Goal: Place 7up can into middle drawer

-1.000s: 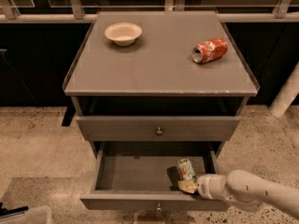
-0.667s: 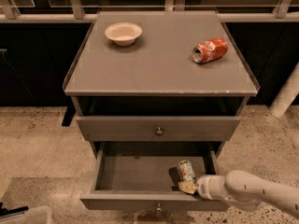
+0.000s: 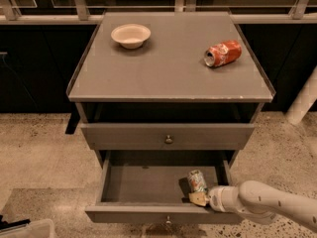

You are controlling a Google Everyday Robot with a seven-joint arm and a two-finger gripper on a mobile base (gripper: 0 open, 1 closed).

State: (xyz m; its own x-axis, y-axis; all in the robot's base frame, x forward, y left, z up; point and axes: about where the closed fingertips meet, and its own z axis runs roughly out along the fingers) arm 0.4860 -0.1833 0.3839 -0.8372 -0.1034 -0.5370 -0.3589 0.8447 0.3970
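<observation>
Gripper [image 3: 200, 198] of the one-armed robot reaches in over the right front corner of the middle drawer [image 3: 143, 183], low beside the 7up can [image 3: 196, 180]. The can lies on its side on the drawer floor, near the right wall and close behind the front panel. Whether the gripper clasps the can or has let it go cannot be told; the two look to be touching or nearly so. The white arm [image 3: 277, 206] enters from the right of the drawer, crossing its side wall. That low sideways approach likely lets the can be set down on its side rather than dropped.

The drawer is pulled well out, giving open floor to receive the can, while the upper drawer front [image 3: 124, 135] directly above it is shut. Higher above the drawer, on the cabinet top [image 3: 163, 73], a red-orange soda can [image 3: 223, 53] lies on its side to the right and a pale bowl [image 3: 131, 35] sits to the left, both apart from the job.

Against the view a second ago, little differs: can, gripper and arm occupy almost the same spot in the drawer's right front corner, suggesting the placing is at or near completion, with withdrawal apparently remaining.
</observation>
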